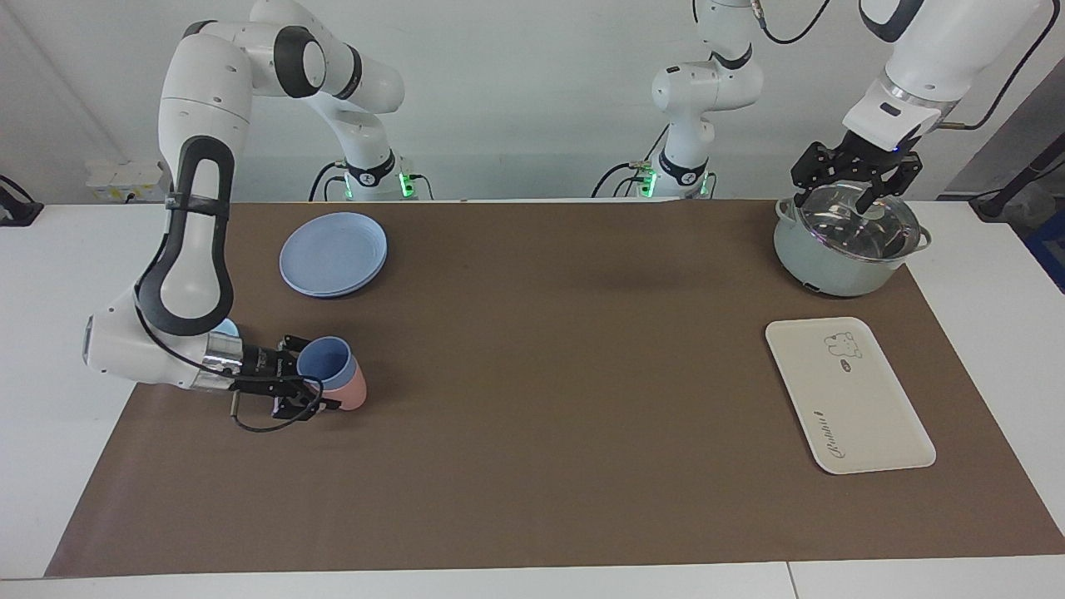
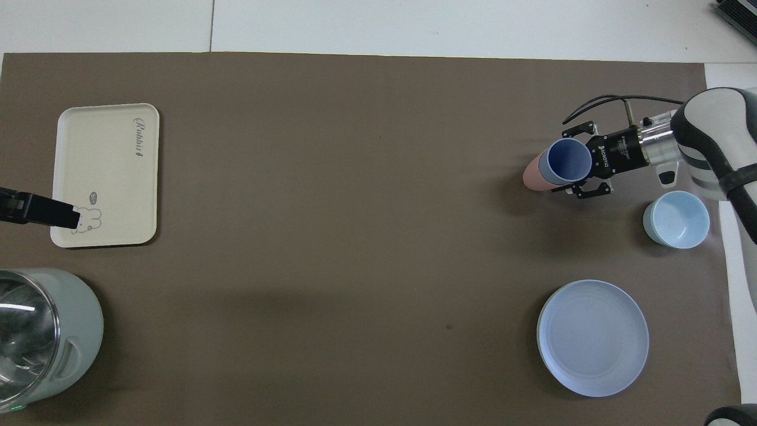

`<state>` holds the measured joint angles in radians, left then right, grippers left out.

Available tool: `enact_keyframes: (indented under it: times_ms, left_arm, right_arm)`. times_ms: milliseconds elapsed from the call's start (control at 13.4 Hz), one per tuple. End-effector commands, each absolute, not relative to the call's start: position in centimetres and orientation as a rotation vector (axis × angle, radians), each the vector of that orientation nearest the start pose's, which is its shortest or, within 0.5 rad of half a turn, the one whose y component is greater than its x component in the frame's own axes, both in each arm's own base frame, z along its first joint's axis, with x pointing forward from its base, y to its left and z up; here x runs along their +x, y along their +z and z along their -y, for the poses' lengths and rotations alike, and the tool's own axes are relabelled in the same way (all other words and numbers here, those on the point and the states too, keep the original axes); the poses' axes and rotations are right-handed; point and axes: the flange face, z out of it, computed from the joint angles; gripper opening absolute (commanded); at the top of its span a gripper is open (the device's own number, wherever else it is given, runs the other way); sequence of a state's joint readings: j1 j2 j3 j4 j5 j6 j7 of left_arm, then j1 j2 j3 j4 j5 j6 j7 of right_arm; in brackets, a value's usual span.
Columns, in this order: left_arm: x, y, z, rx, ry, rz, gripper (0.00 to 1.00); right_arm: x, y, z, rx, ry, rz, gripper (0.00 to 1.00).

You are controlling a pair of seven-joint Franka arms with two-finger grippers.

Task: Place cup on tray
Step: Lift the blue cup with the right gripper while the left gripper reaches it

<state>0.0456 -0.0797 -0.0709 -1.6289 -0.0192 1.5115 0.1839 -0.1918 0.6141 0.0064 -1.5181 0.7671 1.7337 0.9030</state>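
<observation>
The periwinkle-blue cup point(image 1: 326, 363) is upright at the right arm's end of the table, with salmon-pink at its lower part; whether that is the cup itself or a tumbler it is against or inside, I cannot tell. My right gripper point(image 1: 306, 374) reaches in at a slant and is shut on the cup near its rim. The cup point(image 2: 568, 161) and the right gripper point(image 2: 578, 160) also show in the overhead view. The cream-white tray point(image 1: 849, 399) with the bear drawing lies bare at the left arm's end point(image 2: 106, 171). My left gripper point(image 1: 857, 187) waits open high above the table.
A grey-green pot point(image 1: 844, 241) with a glass lid stands nearer to the robots than the tray. A round blue plate point(image 1: 334, 254) lies nearer to the robots than the cup. A light-blue bowl point(image 2: 676, 220) stands beside the right arm's wrist.
</observation>
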Motion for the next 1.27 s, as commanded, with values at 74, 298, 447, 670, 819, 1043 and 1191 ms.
enact_keyframes:
  times_ms: [74, 298, 447, 670, 819, 1043, 1191]
  left_arm:
    - [51.9, 63.5, 1.4, -3.149, 0.075, -0.309, 1.0]
    - [51.9, 63.6, 1.4, -3.149, 0.073, -0.309, 1.0]
    - [51.8, 63.6, 1.5, -3.151, 0.083, -0.302, 1.0]
    - [51.6, 63.7, 2.5, -3.158, 0.084, -0.265, 1.0]
    - [52.0, 63.6, 5.5, -3.222, 0.023, -0.092, 1.0]
    - [51.2, 62.5, 15.3, -3.245, -0.165, 0.347, 1.0]
    - [49.5, 60.8, 20.5, -3.273, -0.31, 0.603, 1.0]
  right_arm:
    - [66.1, 35.8, 0.7, -1.902, 0.797, -1.595, 0.0]
    - [65.6, 39.3, -5.1, -1.919, 0.784, -1.617, 0.0]
    - [65.2, 40.9, -8.9, -1.932, 0.787, -1.623, 0.0]
    - [64.5, 42.6, -14.7, -1.946, 0.771, -1.633, 0.0]
    - [64.0, 43.8, -18.8, -1.921, 0.749, -1.679, 0.0]
    - [62.9, 44.7, -24.9, -1.883, 0.72, -1.735, 0.0]
    - [62.1, 45.4, -27.4, -1.877, 0.712, -1.753, 0.0]
